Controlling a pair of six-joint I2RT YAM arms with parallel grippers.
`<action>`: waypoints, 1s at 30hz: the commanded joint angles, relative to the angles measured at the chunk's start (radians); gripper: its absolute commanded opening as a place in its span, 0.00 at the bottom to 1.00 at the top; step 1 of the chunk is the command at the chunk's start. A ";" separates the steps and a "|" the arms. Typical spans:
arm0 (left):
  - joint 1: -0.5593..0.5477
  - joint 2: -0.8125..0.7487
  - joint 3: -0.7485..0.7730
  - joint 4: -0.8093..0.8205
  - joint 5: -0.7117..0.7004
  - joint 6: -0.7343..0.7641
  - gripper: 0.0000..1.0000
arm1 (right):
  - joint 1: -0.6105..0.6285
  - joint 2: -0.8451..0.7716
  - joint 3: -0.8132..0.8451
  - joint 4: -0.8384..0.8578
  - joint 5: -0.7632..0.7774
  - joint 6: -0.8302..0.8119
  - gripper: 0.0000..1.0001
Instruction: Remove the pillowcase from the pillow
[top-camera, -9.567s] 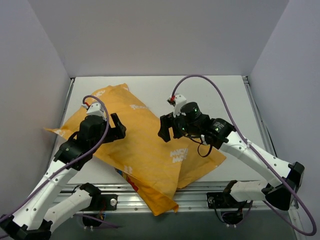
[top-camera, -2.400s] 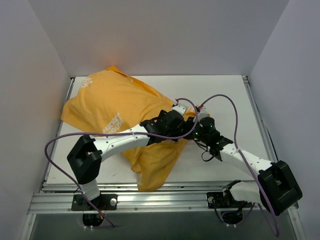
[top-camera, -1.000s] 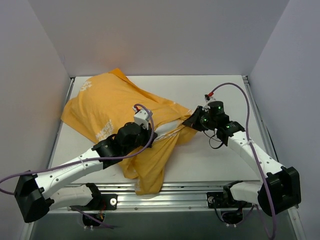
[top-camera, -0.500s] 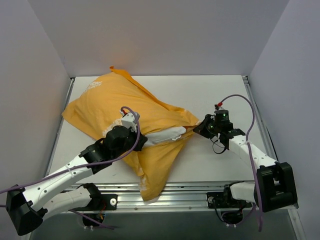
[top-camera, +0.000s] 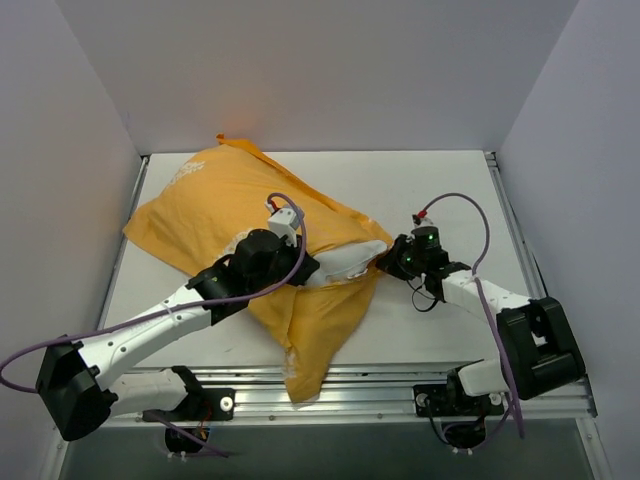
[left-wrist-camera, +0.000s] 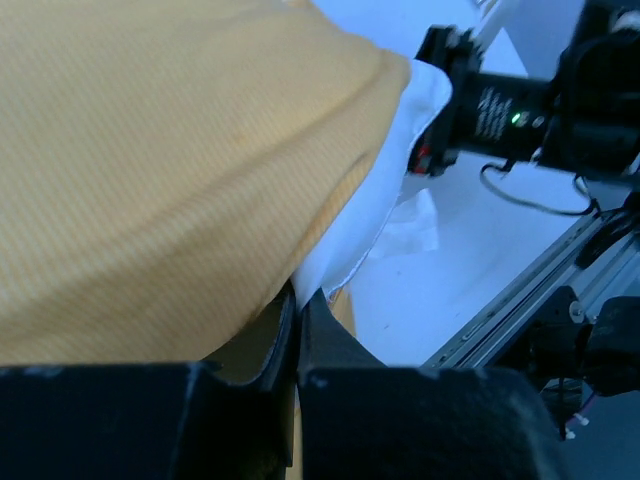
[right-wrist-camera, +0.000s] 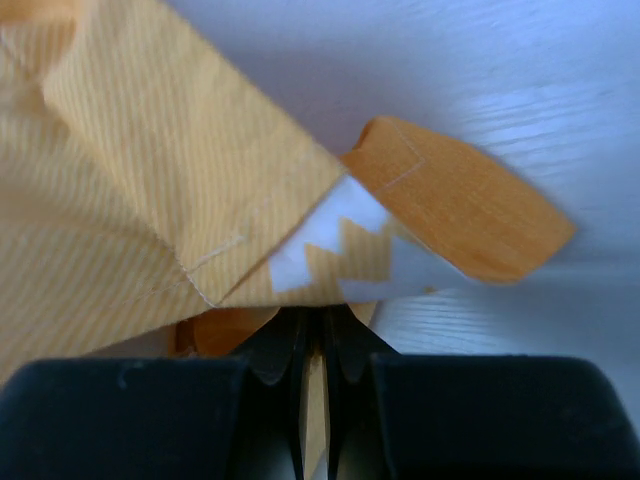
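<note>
The orange pillowcase (top-camera: 215, 205) lies across the left half of the table, with one loose flap trailing to the front edge. At its open end a strip of the white pillow (top-camera: 352, 258) shows. My left gripper (top-camera: 312, 272) is shut on that white pillow fabric (left-wrist-camera: 370, 210), just under the orange pillowcase (left-wrist-camera: 170, 150); the left gripper (left-wrist-camera: 298, 300) has cloth pinched between its closed jaws. My right gripper (top-camera: 390, 260) is opposite it and is shut on the pillowcase hem (right-wrist-camera: 130, 190), which bears a white zigzag print; the right gripper (right-wrist-camera: 313, 325) jaws stand closed.
The white table (top-camera: 440, 190) is enclosed by grey walls at the back and both sides. A metal rail (top-camera: 390, 385) runs along the front edge. The orange flap (top-camera: 305, 370) hangs over that rail.
My left arm has shifted right and slightly back, still gripping the pillow. The right gripper has moved a little left toward it. A bit more white pillow shows at the opening.
</note>
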 joint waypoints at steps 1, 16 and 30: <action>0.018 0.065 0.129 0.216 0.037 -0.034 0.02 | 0.069 0.033 0.035 0.059 0.100 -0.009 0.01; 0.041 0.384 0.367 0.221 0.043 -0.019 0.02 | 0.132 -0.433 0.153 -0.320 0.082 0.009 0.70; 0.046 0.432 0.484 0.137 0.008 -0.003 0.02 | 0.540 -0.188 0.061 -0.109 0.249 0.093 0.67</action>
